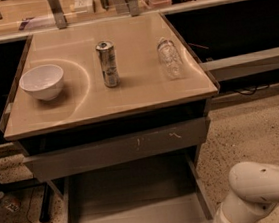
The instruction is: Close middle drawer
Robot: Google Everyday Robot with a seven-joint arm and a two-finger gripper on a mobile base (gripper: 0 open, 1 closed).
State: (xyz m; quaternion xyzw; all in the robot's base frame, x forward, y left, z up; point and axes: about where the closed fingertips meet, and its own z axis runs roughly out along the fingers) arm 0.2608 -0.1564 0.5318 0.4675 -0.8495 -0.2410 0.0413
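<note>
The middle drawer [135,204] is pulled far out below the table top, a wide, shallow grey tray, open and empty, with its front edge at the bottom of the view. Above it sits a grey drawer front with small white scratch marks [118,148], nearly flush under the table. A white link of my arm [264,192] shows at the lower right, beside the open drawer's right front corner. My gripper is out of view below the bottom edge.
On the tan table top [88,104] stand a white bowl [42,82] at the left, a metal can [107,63] in the middle and a clear plastic bottle [169,58] lying at the right. Speckled floor [252,126] is to the right.
</note>
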